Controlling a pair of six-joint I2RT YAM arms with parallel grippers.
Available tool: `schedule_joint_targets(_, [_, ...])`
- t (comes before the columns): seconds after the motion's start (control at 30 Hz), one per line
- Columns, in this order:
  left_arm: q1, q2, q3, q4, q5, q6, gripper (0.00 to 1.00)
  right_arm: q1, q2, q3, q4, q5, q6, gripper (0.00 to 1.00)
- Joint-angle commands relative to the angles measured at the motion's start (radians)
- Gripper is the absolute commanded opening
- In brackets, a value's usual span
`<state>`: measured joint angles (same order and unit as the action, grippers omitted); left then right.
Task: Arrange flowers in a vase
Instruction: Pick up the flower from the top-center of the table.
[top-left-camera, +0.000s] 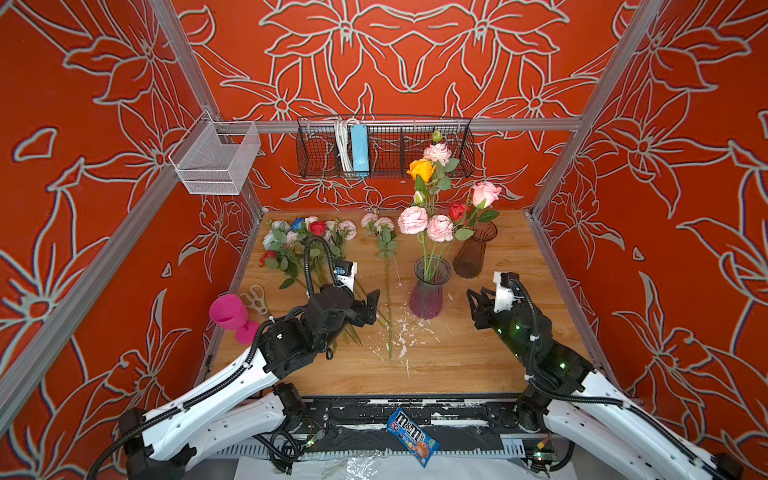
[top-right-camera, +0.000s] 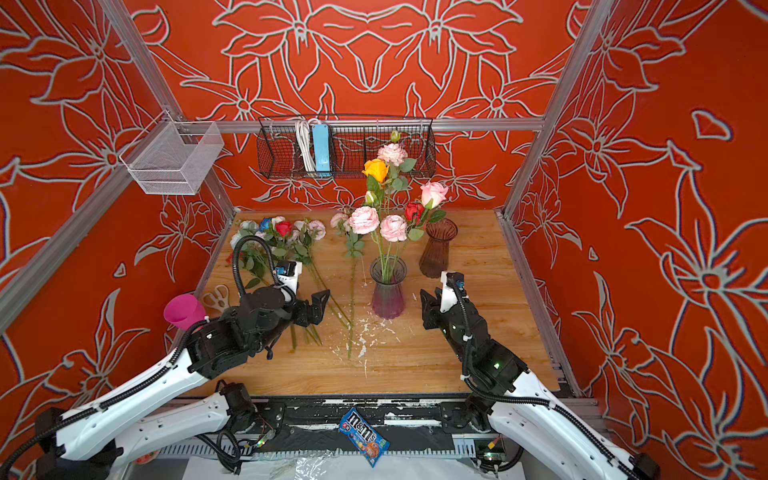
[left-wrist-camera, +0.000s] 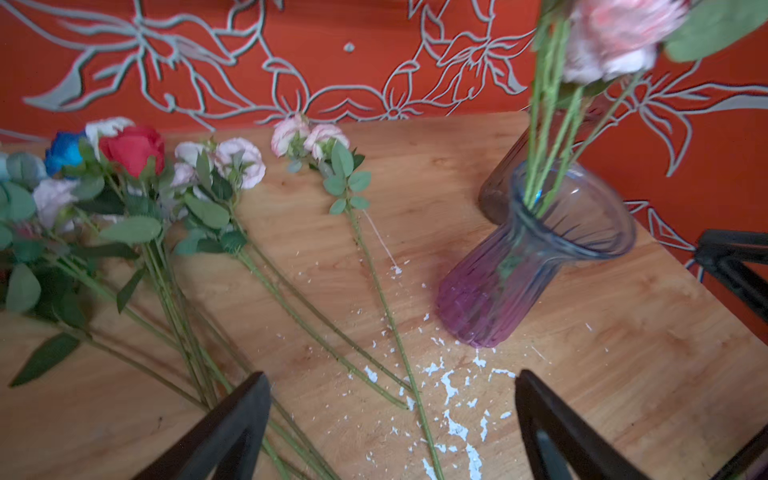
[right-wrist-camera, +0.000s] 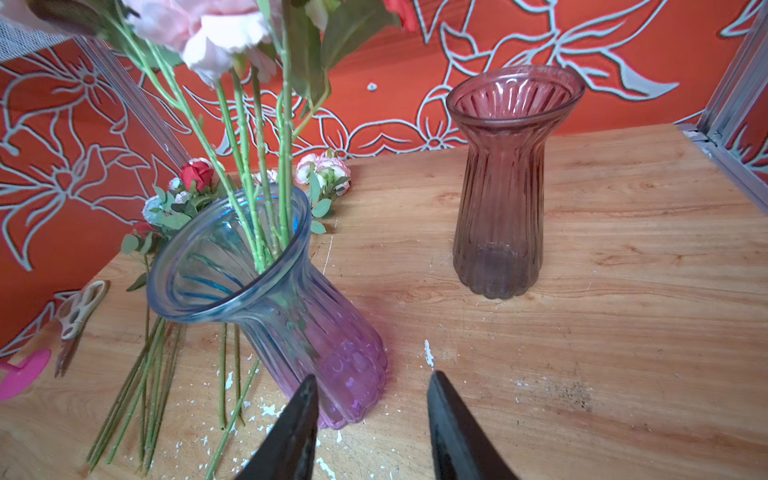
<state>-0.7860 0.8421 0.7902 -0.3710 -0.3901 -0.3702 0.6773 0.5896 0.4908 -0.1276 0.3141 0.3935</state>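
— As I look down from a top view, the standing flowers (top-left-camera: 439, 227) sit in the purple vase (top-left-camera: 429, 297) near the middle of the tabletop (top-left-camera: 478, 365). Their stems are close to upright, and the blooms point up and fan toward the back wall.

— And the rest?

— The loose flowers (top-left-camera: 286, 239) lie flat at the far left, their long axes running front to back. The heads point to the back wall and the cut ends to the robot's base, some passing under my left arm. A single spray (top-left-camera: 386, 245) lies alone between that bunch and the purple vase, heading the same way.

— End effectors?

— My left end effector (top-left-camera: 371, 309) hovers over the stem ends, spread wide and holding nothing. My right end effector (top-left-camera: 476, 305) sits just right of the purple vase, jaws partly apart, with only bare wood between them.

— Surroundings?

— The tabletop is pale wood with white flecks (top-left-camera: 399, 332) in front of the vase. A brown vase (top-left-camera: 475, 253) stands upright behind and to the right of the purple one. A pink goblet (top-left-camera: 228, 318) and scissors (top-left-camera: 255, 297) are at the left edge. The red wallpaper (top-left-camera: 415, 50) has white-outlined blooms. A wire basket (top-left-camera: 316, 162) on the back rail holds a blue power strip (top-left-camera: 359, 147), and a candy bag (top-left-camera: 412, 436) lies on the front ledge.
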Motion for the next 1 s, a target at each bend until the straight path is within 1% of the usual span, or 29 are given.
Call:
schedule_joint_targets(0.0, [0.087, 0.063, -0.042, 0.065, 0.122, -0.121, 0.89, -0.004, 0.005, -0.004, 0.016, -0.001, 0.005, 0.44])
schedule_joint_targets(0.07, [0.149, 0.134, -0.042, 0.105, 0.214, -0.141, 0.89, -0.004, 0.007, -0.004, 0.014, 0.0, 0.005, 0.45])
schedule_joint_targets(0.13, [0.205, 0.272, -0.005, 0.127, 0.319, -0.157, 0.87, -0.004, 0.008, -0.007, 0.017, 0.002, 0.007, 0.44])
schedule_joint_targets(0.2, [0.23, 0.397, 0.057, 0.134, 0.376, -0.156, 0.86, -0.005, 0.011, -0.009, 0.02, 0.005, 0.006, 0.45])
schedule_joint_targets(0.27, [0.235, 0.533, 0.142, 0.134, 0.403, -0.139, 0.86, -0.005, 0.014, -0.006, 0.017, 0.006, 0.005, 0.45])
schedule_joint_targets(0.37, [0.248, 0.729, 0.288, 0.08, 0.412, -0.138, 0.85, -0.005, 0.012, -0.01, 0.014, 0.01, 0.005, 0.45])
schedule_joint_targets(0.43, [0.262, 0.836, 0.359, 0.066, 0.433, -0.147, 0.84, -0.005, 0.009, -0.012, 0.016, 0.011, 0.005, 0.45])
schedule_joint_targets(0.47, [0.27, 0.884, 0.395, 0.049, 0.424, -0.159, 0.83, -0.005, 0.008, -0.011, 0.013, 0.011, 0.004, 0.45])
schedule_joint_targets(0.53, [0.281, 0.968, 0.452, 0.028, 0.412, -0.164, 0.81, -0.005, 0.002, -0.009, 0.005, 0.011, 0.004, 0.45])
schedule_joint_targets(0.63, [0.285, 1.058, 0.521, -0.012, 0.357, -0.17, 0.76, -0.007, -0.01, -0.015, 0.004, 0.02, 0.004, 0.45])
schedule_joint_targets(0.7, [0.284, 1.104, 0.559, -0.034, 0.351, -0.164, 0.71, -0.007, -0.016, -0.014, 0.002, 0.019, 0.004, 0.45])
schedule_joint_targets(0.8, [0.284, 1.162, 0.595, -0.048, 0.368, -0.145, 0.57, -0.007, -0.018, -0.015, 0.001, 0.021, 0.004, 0.45])
schedule_joint_targets(0.83, [0.284, 1.176, 0.605, -0.055, 0.373, -0.139, 0.5, -0.007, -0.019, -0.014, 0.001, 0.02, 0.002, 0.45])
schedule_joint_targets(0.97, [0.284, 1.18, 0.596, -0.052, 0.381, -0.131, 0.31, -0.008, -0.019, -0.011, -0.004, 0.022, 0.004, 0.45])
